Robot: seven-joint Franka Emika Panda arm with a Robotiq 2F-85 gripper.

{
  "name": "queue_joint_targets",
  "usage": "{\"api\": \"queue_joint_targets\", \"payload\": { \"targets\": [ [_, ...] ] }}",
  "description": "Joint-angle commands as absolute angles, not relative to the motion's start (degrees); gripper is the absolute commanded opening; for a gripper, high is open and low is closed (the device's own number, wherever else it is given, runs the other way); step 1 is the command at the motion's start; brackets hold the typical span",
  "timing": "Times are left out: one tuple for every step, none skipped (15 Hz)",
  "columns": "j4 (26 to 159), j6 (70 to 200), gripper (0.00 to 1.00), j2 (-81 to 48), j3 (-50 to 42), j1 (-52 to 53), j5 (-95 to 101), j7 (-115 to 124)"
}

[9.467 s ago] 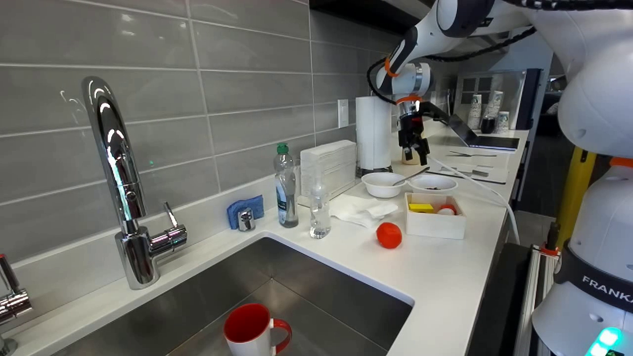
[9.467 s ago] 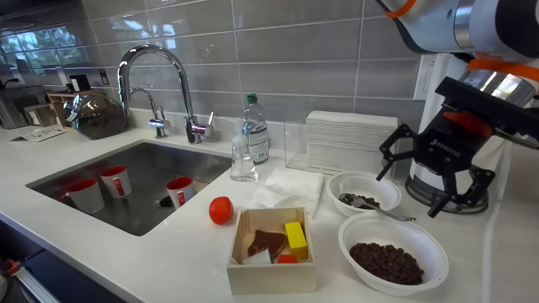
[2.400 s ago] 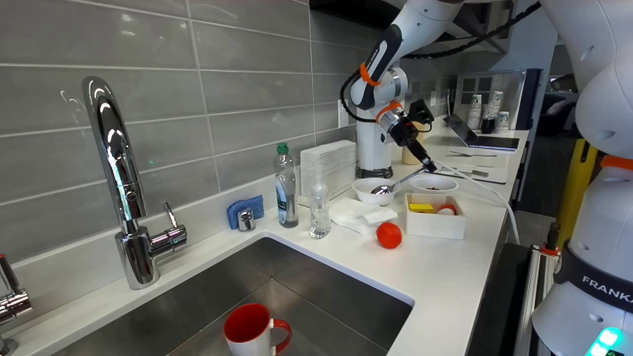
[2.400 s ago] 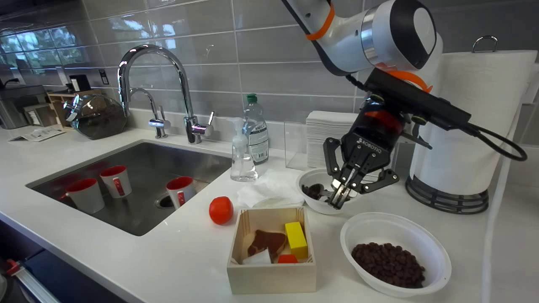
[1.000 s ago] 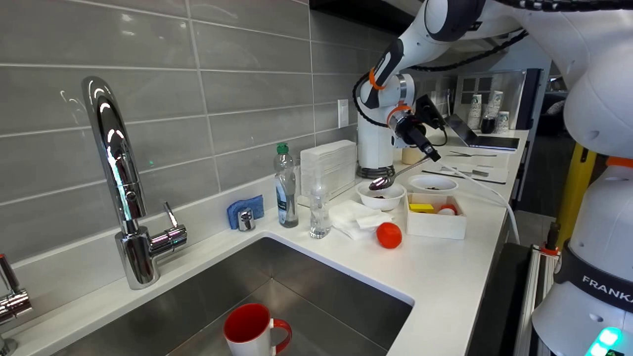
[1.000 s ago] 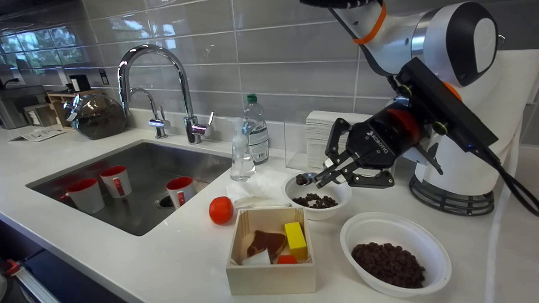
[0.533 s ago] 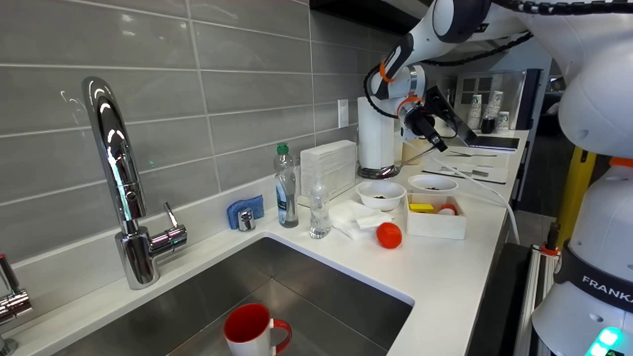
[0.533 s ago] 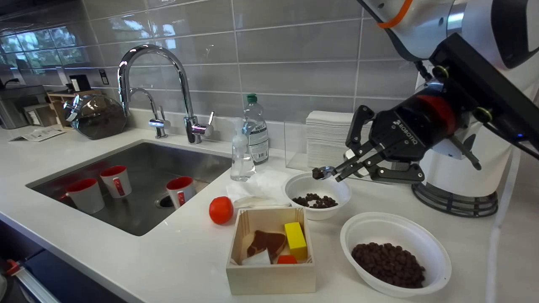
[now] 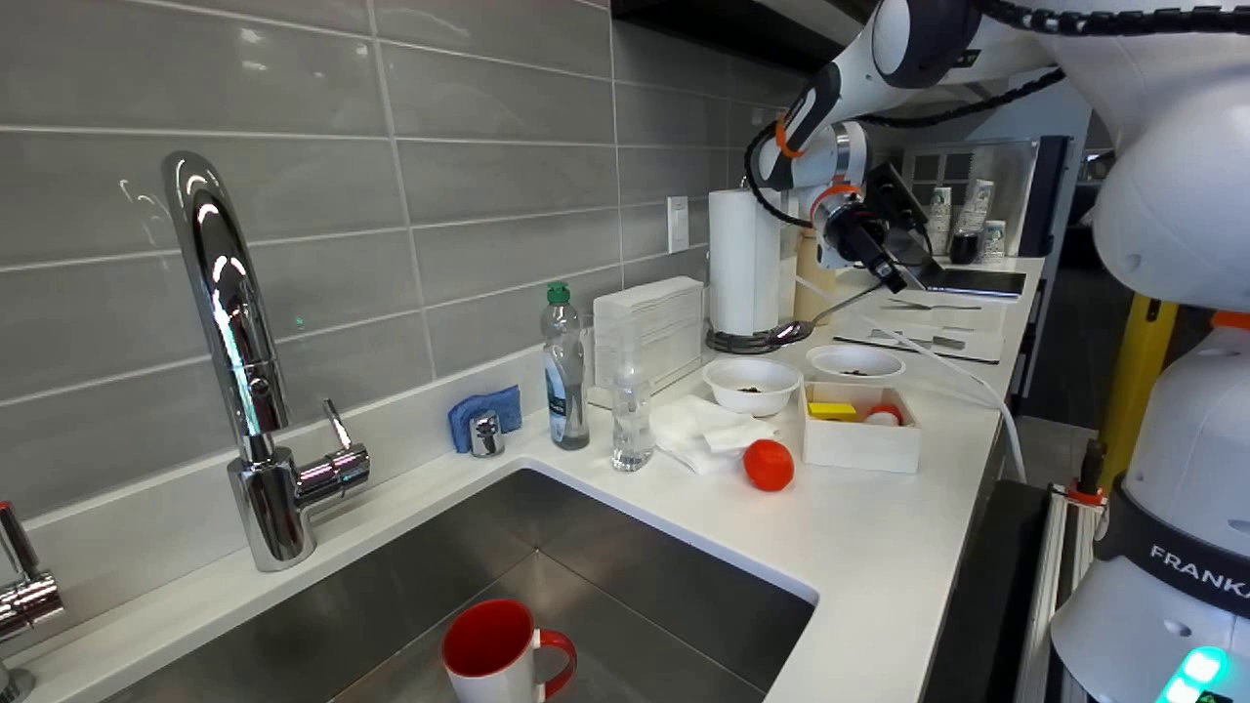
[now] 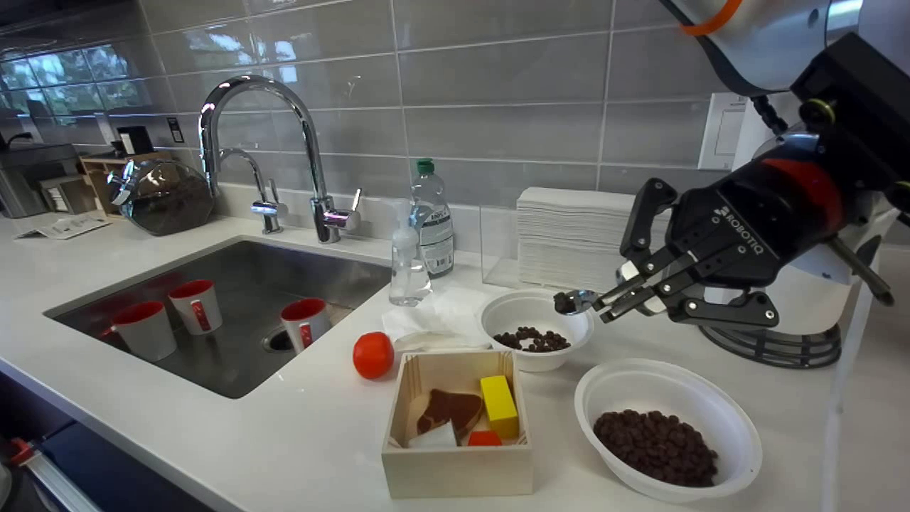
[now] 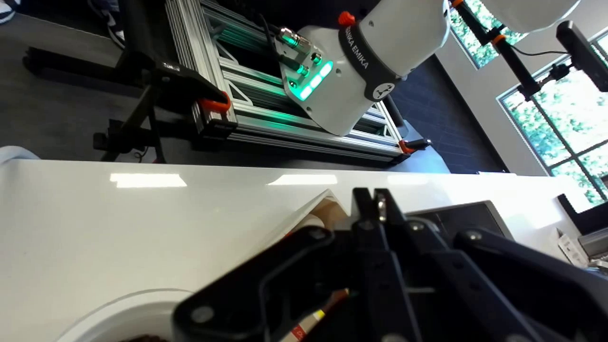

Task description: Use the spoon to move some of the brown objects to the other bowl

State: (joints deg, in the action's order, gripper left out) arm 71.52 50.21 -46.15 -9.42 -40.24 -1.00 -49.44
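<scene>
The silver spoon (image 10: 579,301) is held up in the air by my gripper (image 10: 603,311), whose jaws are closed on its handle. A small heap of brown objects (image 10: 564,304) sits in its head. In an exterior view the spoon (image 9: 789,333) hangs tilted, head down, beyond the bowls and touching neither. In the wrist view a sliver of metal shows between the gripper's (image 11: 371,195) fingertips. The far white bowl (image 10: 515,311) holds a thin layer of brown objects. A fuller pile lies in the near white bowl (image 10: 650,384).
Beside the bowls stands a wooden box (image 10: 458,473) with toy food in it. A red tomato (image 10: 373,355), crumpled napkin (image 9: 698,430) and soap bottles lie toward the sink (image 10: 234,370). The paper towel roll (image 9: 742,268) rises behind; a white cable (image 10: 839,398) crosses the counter.
Earlier the open gripper was above the spoon lying across the bowls. It then gripped the spoon in the far bowl, lifted it loaded, and has since carried it away from the sink.
</scene>
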Motion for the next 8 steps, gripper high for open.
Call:
{"api": "queue_joint_targets", "payload": {
  "targets": [
    [68.66, 47.99, 0.01, -47.88, -9.02, -41.78, -0.03, -48.82],
    [68.89, 48.45, 0.01, -47.81, -9.26, -42.1, 0.0, -48.21],
    [68.77, 48.41, 0.01, -47.9, -9.34, -42.51, 0.02, -47.89],
    [68.74, 48.49, 0.01, -47.93, -9.4, -42.93, 0.04, -47.54],
    [68.77, 48.73, 0.01, -47.88, -9.52, -43.35, 0.01, -47.05],
    [68.64, 48.69, 0.01, -47.91, -9.56, -43.85, 0.01, -46.88],
    [68.5, 48.68, 0.01, -47.97, -9.61, -44.26, 0.05, -46.57],
    [68.37, 48.68, 0.01, -48.01, -9.58, -44.72, 0.09, -46.35]
  ]
}}
